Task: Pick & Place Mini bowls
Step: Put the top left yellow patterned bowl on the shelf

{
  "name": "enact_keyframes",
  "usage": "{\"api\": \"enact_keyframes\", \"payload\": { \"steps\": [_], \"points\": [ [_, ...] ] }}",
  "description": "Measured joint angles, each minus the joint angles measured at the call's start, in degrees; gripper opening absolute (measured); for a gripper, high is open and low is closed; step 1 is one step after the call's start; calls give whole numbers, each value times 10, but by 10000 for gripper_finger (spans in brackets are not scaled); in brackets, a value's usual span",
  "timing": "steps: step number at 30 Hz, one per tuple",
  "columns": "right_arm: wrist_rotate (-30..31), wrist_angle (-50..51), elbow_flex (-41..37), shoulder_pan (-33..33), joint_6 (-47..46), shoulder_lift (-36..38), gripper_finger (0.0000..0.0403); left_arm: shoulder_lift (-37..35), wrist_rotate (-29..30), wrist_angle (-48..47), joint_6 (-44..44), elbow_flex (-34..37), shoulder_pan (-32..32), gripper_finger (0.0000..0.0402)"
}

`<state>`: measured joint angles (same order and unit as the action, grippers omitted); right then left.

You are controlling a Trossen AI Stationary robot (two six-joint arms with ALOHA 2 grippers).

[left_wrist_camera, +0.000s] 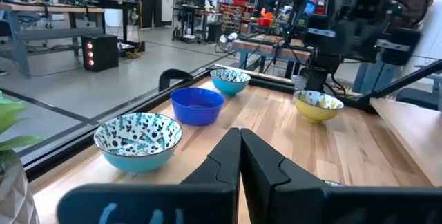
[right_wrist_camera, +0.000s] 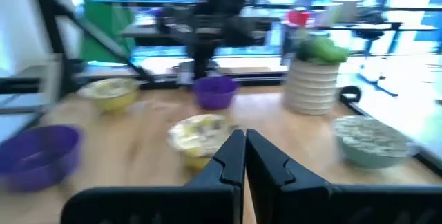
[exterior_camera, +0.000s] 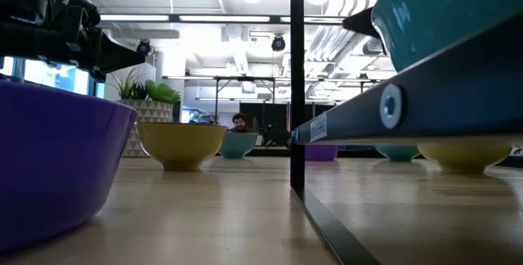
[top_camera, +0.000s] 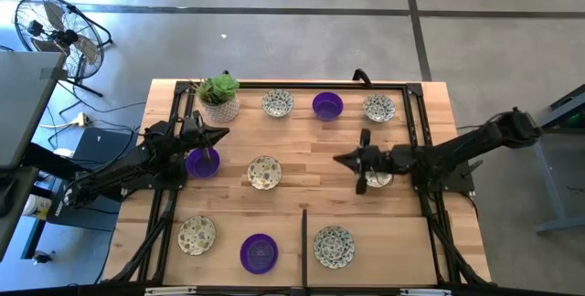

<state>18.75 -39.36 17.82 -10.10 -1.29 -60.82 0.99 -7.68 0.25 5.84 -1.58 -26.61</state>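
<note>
Inspecting from the high view, nine small round shallow bowls sit on the pale wooden table (top_camera: 302, 132), inside its black frame. Back row: a speckled cream bowl (top_camera: 277, 104), a glossy purple bowl (top_camera: 327, 106) and a second speckled bowl (top_camera: 378, 108), beside a pale ribbed pot with a green plant (top_camera: 219, 100). Middle row: a purple bowl (top_camera: 202, 163) on the left, a speckled bowl (top_camera: 264, 173) at centre, and a speckled bowl (top_camera: 377, 178) on the right. Front row: a speckled bowl (top_camera: 196, 235), a purple bowl (top_camera: 259, 252), a speckled bowl (top_camera: 334, 246).

The left gripper (top_camera: 212, 136) hovers just behind the left purple bowl, its arm reaching in from the table's left edge. Its wrist view shows its fingers (left_wrist_camera: 228, 165) pressed together, holding nothing.

The right gripper (top_camera: 343, 159) points toward the table's centre; the right middle bowl lies partly under the arm, behind the fingertips, not ahead of them. Its fingers (right_wrist_camera: 231, 162) are likewise closed tight and empty.

Judgement: no bowl is gripped. The centre speckled bowl lies ahead of the right jaws, in line with their pointing direction, with clear table between; it shows directly past the fingertips in the right wrist view. The left arm is nearer the left purple bowl. Bowls being round, approach angle matters little; either jaw must open before descending on a rim.
</note>
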Motion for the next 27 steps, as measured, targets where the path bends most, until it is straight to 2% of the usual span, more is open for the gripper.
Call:
{"api": "enact_keyframes", "payload": {
  "steps": [3,8,13,16,21,24,27],
  "points": [
    [-3,-15,0,44,-5,2,2,0,-9,0,-1,0,0,1],
    [15,-19,0,99,-82,3,1,0,-8,15,-4,0,0,1],
    [21,-40,1,140,-43,6,1,0,79,35,0,0,0,1],
    [8,-32,1,152,-8,6,2,0,87,28,0,0,0,1],
    [-64,20,1,146,96,6,1,0,34,22,9,0,0,1],
    [-52,-3,1,138,51,6,1,0,-2,31,45,0,0,1],
    [-77,-21,1,132,20,21,1,1,-43,17,97,-14,0,1]
  ]
}}
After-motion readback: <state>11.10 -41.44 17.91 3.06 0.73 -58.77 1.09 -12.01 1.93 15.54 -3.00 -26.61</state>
